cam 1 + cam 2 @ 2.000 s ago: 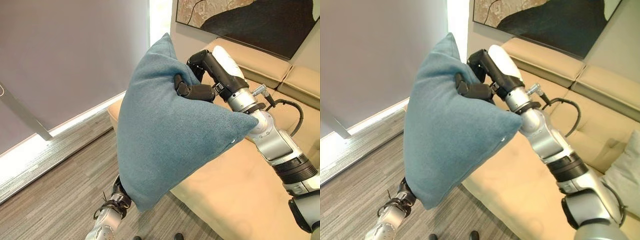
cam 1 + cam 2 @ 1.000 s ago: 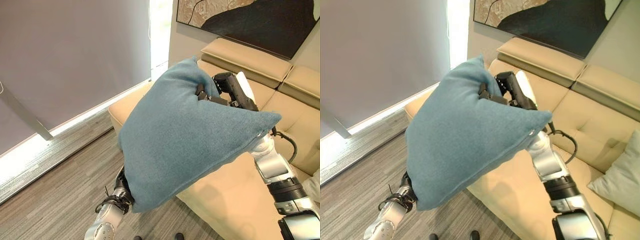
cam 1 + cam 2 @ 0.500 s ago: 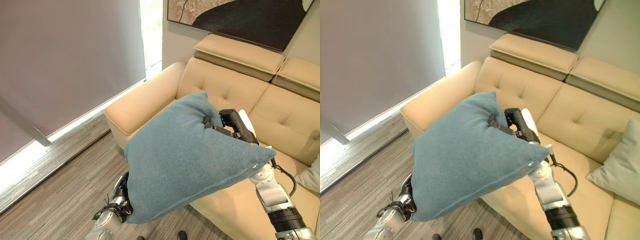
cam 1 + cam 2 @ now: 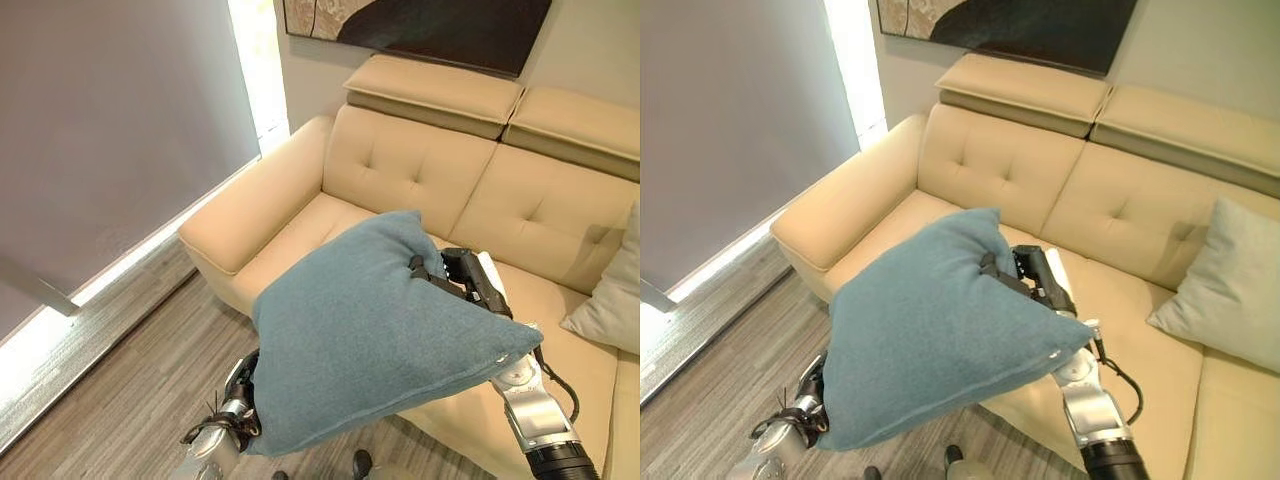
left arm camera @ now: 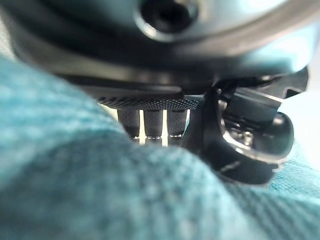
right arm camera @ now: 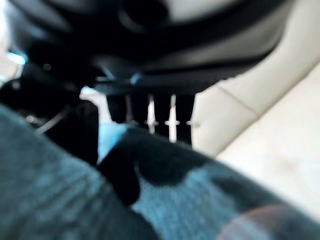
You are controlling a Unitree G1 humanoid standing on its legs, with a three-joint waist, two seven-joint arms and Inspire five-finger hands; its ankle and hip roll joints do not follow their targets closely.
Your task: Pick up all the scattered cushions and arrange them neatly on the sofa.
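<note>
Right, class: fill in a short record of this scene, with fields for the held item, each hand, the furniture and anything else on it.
held item: teal cushion, lifted in front of the sofa
right hand: fingers curled into the cushion's upper edge
left hand: at the cushion's lower corner, pressed into its fabric
furniture: beige tufted sofa with raised headrests
also on sofa: pale grey cushion leaning against the backrest
wall: dark painting above the sofa

head stereo downward, wrists perhaps touching cushion (image 4: 380, 330)
</note>
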